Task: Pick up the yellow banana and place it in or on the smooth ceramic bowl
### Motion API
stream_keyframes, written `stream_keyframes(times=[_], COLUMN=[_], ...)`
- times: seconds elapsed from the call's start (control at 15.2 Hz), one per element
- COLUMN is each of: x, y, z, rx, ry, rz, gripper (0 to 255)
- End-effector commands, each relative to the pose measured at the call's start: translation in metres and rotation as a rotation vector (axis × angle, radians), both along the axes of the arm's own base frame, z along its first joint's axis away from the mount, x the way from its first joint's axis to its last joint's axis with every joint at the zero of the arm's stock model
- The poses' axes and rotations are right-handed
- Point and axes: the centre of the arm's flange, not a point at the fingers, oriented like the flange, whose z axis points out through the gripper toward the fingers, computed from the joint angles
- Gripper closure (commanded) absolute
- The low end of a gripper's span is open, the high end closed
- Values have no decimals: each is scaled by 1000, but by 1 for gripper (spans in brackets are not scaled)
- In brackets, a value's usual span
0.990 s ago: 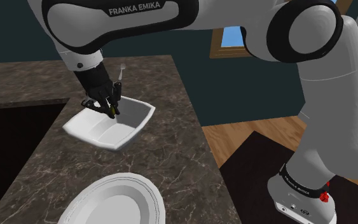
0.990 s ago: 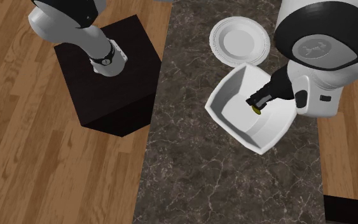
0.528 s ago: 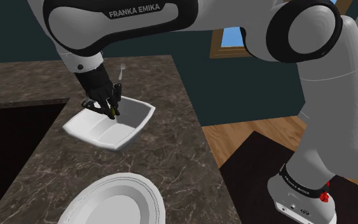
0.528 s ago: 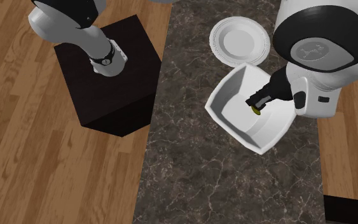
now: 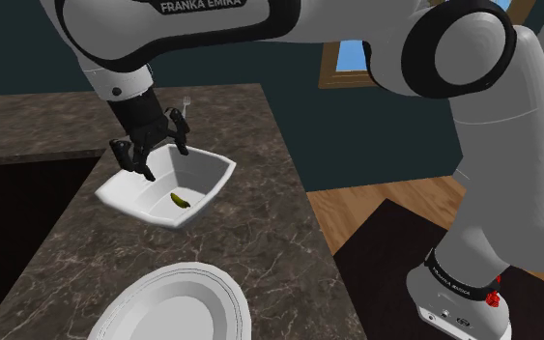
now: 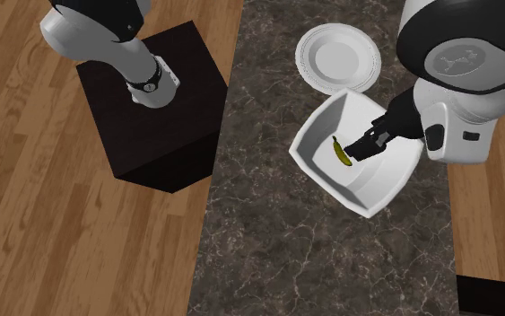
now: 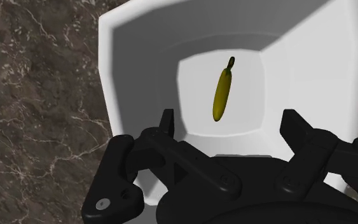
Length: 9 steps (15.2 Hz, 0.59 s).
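Observation:
A small yellow-green banana (image 5: 180, 200) lies loose on the floor of the white square bowl (image 5: 216, 174) on the dark marble counter. My gripper (image 5: 165, 164) hangs just above the bowl, open, with nothing between its fingers. From the second exterior view the banana (image 6: 340, 153) rests in the bowl (image 6: 385, 193) beside the gripper (image 6: 364, 148). Looking along the hand, the banana (image 7: 222, 92) sits apart from the gripper (image 7: 230, 124), beyond its spread fingers (image 7: 166, 124), inside the bowl's walls (image 7: 139, 70).
A round white plate (image 5: 178, 309) sits near the counter's front edge, and shows beside the bowl as plate (image 6: 338, 58). A small fork (image 5: 186, 104) lies behind the bowl. A dark sunken recess (image 5: 18, 208) opens at the shoulder view's left. The black stand (image 6: 152, 117) is on the wooden floor.
The gripper went from shut on the banana to open and rose a little. The banana dropped onto the bowl's floor and lies flat there.

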Motion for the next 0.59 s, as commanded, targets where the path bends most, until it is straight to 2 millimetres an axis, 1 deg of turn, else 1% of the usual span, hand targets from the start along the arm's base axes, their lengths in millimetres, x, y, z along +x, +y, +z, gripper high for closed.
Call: stream_keyframes(times=[0.0,0.07,0.53], x=[3,4,4], y=[4,5,5], z=[22,33,33], rx=[-1,-1,-1], ry=[1,1,1], rz=[0,0,0], gripper=[0,0,0])
